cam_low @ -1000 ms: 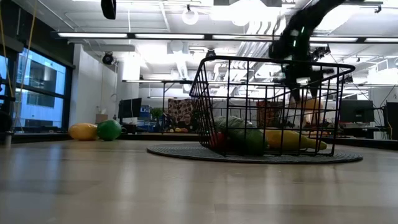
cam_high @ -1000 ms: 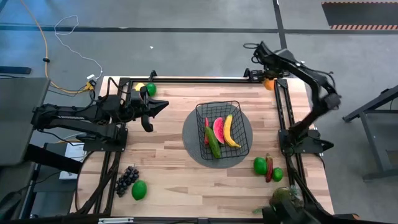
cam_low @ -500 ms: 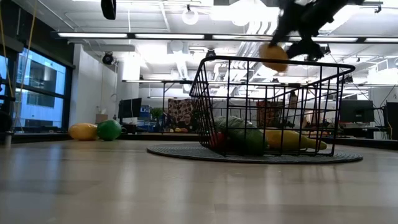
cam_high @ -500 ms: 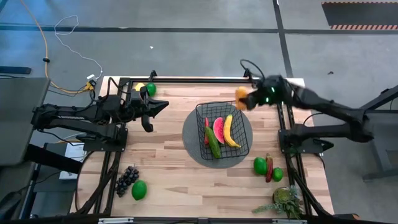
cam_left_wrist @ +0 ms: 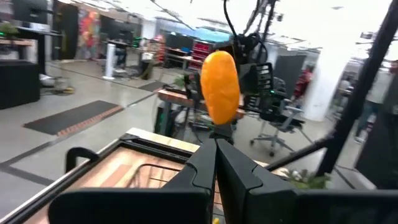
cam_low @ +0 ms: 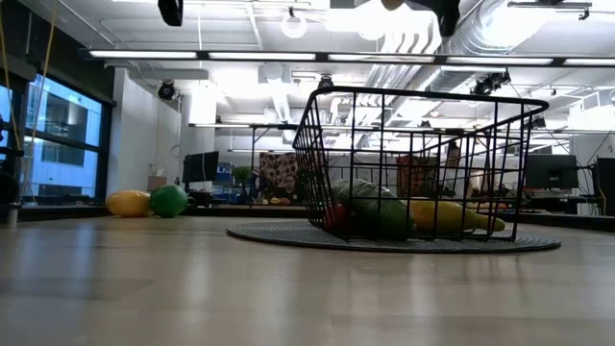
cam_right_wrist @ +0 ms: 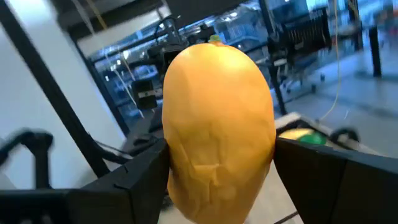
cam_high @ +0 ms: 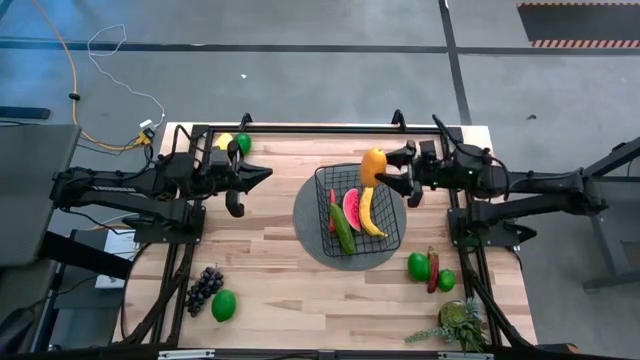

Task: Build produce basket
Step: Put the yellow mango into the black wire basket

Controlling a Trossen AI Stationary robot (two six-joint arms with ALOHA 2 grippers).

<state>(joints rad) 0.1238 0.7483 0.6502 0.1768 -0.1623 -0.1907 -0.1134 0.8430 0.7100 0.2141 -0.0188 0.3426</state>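
The black wire basket [cam_high: 358, 210] stands on a dark round mat [cam_high: 308, 225] at the table's middle. In it lie a banana [cam_high: 371, 212], a watermelon slice [cam_high: 351, 208] and a cucumber [cam_high: 343, 232]. My right gripper [cam_high: 388, 172] is shut on an orange fruit [cam_high: 373, 166] high over the basket's far rim. The fruit also shows in the left wrist view [cam_left_wrist: 221, 87]. My left gripper [cam_high: 262, 175] is shut and empty, left of the basket; its fingers show closed in its wrist view [cam_left_wrist: 216, 149]. My right gripper pinches the orange fruit by its two opposite sides [cam_right_wrist: 264, 155] between its two fingers [cam_right_wrist: 311, 171]. The fingers come level from the table's right. The fruit is lifted clear, above the basket's far rim, its long axis about upright.
A yellow and a green fruit [cam_high: 234, 142] lie at the far left. Purple grapes [cam_high: 204, 287] and a green fruit [cam_high: 224, 304] lie at the near left. Two green fruits and a red chili [cam_high: 431, 268] lie right of the mat. A leafy plant [cam_high: 455, 322] stands near right.
My right gripper has carried the orange fruit from the table's far right corner up and toward the left, to above the basket's far rim. The arm has stretched out level. The left arm has kept still.
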